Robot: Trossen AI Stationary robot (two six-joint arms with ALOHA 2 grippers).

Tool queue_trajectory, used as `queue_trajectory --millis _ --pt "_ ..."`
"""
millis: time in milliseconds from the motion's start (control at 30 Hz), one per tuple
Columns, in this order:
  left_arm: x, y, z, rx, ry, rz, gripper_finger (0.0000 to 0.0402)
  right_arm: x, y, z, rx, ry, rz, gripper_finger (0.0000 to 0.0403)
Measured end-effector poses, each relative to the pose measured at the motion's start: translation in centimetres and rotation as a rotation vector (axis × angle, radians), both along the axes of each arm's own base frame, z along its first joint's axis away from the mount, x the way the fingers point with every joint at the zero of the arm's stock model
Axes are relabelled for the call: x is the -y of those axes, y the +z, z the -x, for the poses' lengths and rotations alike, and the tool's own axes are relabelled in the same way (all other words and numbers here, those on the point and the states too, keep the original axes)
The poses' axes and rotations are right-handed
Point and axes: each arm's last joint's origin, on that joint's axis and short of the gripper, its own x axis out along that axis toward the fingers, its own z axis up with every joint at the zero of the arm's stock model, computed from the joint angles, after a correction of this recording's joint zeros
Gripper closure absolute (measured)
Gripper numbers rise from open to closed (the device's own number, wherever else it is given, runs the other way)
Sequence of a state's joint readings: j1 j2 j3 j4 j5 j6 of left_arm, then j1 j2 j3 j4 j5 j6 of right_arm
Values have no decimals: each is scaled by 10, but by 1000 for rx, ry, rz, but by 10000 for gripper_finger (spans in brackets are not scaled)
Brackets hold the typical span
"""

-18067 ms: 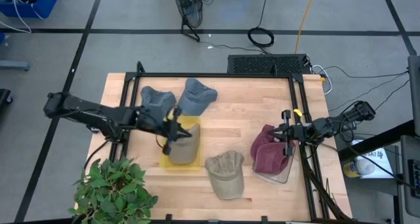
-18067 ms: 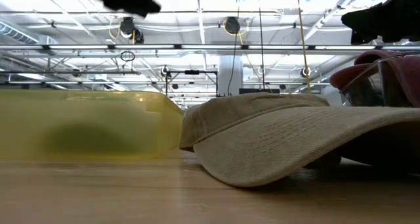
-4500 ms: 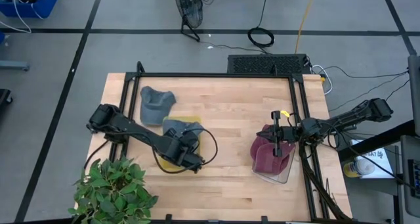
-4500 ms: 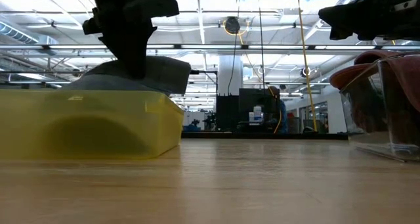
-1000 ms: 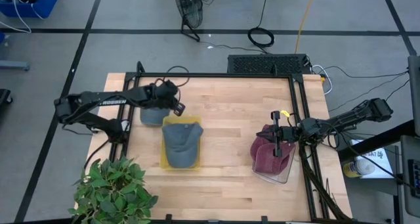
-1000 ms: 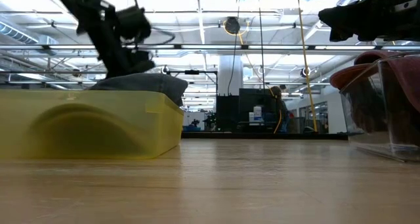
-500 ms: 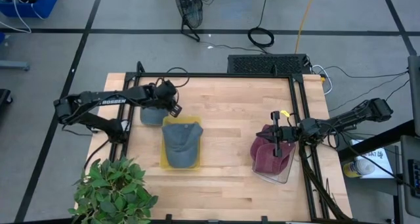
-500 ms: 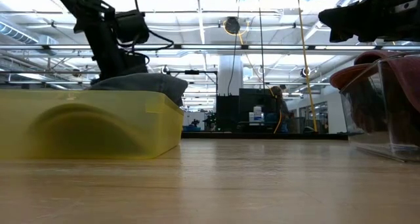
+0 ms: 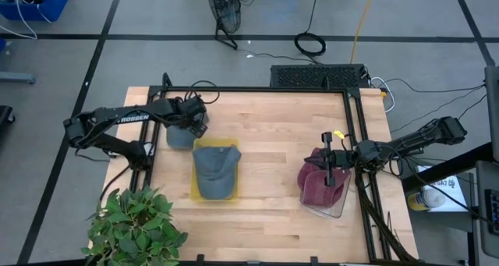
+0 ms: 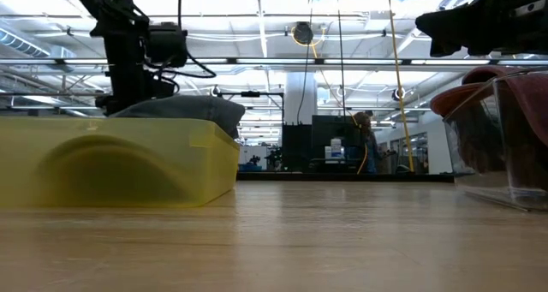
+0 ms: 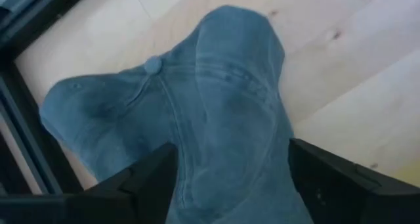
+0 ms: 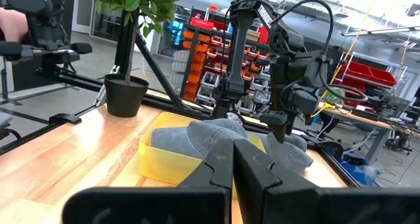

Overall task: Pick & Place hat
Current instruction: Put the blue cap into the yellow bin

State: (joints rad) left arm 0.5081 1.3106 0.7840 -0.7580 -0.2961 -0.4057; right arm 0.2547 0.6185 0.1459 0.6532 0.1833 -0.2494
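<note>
While your left gripper hung over the loose grey hat on the bench beside the yellow bin, fingers apart and straddling its crown, you needed to sink low before closing. Right gripper waited together at the clear bin.

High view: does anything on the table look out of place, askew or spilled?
Nothing spilled or damaged. One grey-blue hat lies on the bare wood outside the yellow bin, under the left gripper with its fingers spread; another grey-blue cap sits on the bin.
</note>
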Motion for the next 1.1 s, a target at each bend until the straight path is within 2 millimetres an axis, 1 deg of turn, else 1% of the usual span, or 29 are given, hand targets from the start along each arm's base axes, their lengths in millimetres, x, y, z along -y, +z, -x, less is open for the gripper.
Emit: queue_trajectory --millis 133,233,400,633,733,800,867,933,1000,1100 --pt "-1 -3 2 1 1 22 91 0 0 0 0 1 -1 403" --pt "0 -6 3 -10 -6 29 83 0 0 0 0 1 -1 403" --pt "-2 -14 1 -44 -7 51 82 0 0 0 1 0 5 403" --pt "-6 -37 -9 -115 1 93 82 0 0 0 1 0 5 403" --pt "-9 -41 -12 -105 -8 93 83 0 0 0 2 0 5 403" --pt "-9 -41 -14 -87 -11 93 91 0 0 0 2 -1 8 403" --pt "-9 -41 -15 -87 -23 94 116 0 0 0 2 -1 9 403" --pt "-8 -41 -15 -91 -33 98 159 0 0 0 2 -2 9 403" --pt "-8 -42 -14 -97 -34 100 217 0 0 0 2 -2 9 403" --pt "-8 -42 -14 -106 -35 95 318 0 0 0 2 -1 8 403"
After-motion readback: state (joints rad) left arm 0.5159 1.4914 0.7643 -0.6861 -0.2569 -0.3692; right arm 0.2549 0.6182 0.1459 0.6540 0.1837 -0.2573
